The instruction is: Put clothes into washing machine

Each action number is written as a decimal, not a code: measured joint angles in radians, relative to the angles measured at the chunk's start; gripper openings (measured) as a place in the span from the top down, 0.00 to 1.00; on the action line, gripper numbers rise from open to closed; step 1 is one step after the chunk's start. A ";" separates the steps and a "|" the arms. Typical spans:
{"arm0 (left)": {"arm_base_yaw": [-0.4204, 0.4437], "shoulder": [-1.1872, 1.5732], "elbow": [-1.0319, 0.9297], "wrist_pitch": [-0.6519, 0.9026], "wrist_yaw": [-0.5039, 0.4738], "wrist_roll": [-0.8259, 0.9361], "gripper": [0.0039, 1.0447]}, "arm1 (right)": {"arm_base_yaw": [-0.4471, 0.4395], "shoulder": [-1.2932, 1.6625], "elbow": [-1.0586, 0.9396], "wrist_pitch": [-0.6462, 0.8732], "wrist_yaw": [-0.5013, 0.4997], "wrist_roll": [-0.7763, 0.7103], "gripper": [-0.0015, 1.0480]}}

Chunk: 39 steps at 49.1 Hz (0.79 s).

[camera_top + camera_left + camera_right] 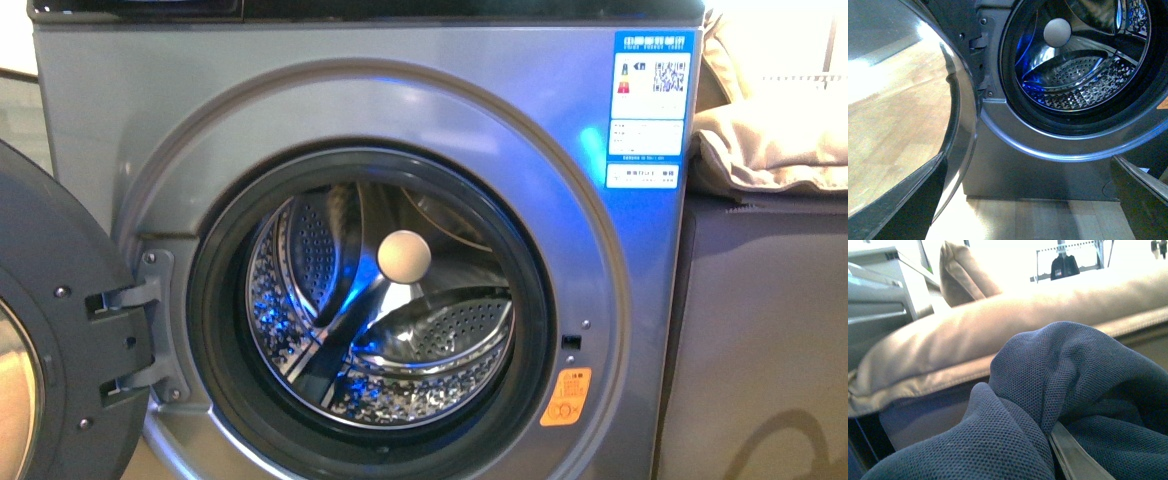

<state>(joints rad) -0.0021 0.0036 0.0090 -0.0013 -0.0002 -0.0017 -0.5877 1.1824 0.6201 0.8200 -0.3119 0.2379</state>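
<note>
The washing machine [400, 110] fills the front view, its door [60, 330] swung open to the left and its steel drum [380, 310] holding no fabric. Neither arm shows there. In the left wrist view my left gripper [1028, 202] is open and holds nothing. It hangs low in front of the washing machine [1048, 170], below the porthole [1078, 65]. In the right wrist view my right gripper [1050, 434] is shut on the clothes [1048, 375], a bunched dark navy mesh fabric that hides most of the fingers [1075, 457].
A beige padded pile [770, 110] lies on a grey cabinet [760, 340] right of the machine, and the same beige padding [998, 325] sits just behind the held fabric. A cream round knob [404, 256] sits mid-drum. Wooden floor [1038, 220] lies below the washer.
</note>
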 joint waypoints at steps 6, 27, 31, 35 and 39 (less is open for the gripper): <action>0.000 0.000 0.000 0.000 0.000 0.000 0.06 | 0.011 -0.048 0.161 -0.125 -0.013 -0.011 0.94; 0.000 0.000 0.000 0.000 0.000 0.000 0.06 | 0.302 -0.034 0.772 -0.520 0.002 -0.077 0.94; 0.000 0.000 0.000 0.000 0.000 0.000 0.06 | 0.405 -0.017 0.863 -0.591 0.048 -0.118 0.94; 0.000 0.000 0.000 0.000 0.000 0.000 0.06 | 0.538 0.001 0.943 -0.661 0.107 -0.177 0.94; 0.000 0.000 0.000 0.000 0.000 0.000 0.06 | 0.650 0.016 0.985 -0.694 0.155 -0.228 0.94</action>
<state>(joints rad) -0.0021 0.0036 0.0090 -0.0013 -0.0002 -0.0013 0.0620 1.1980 1.6051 0.1257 -0.1570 0.0097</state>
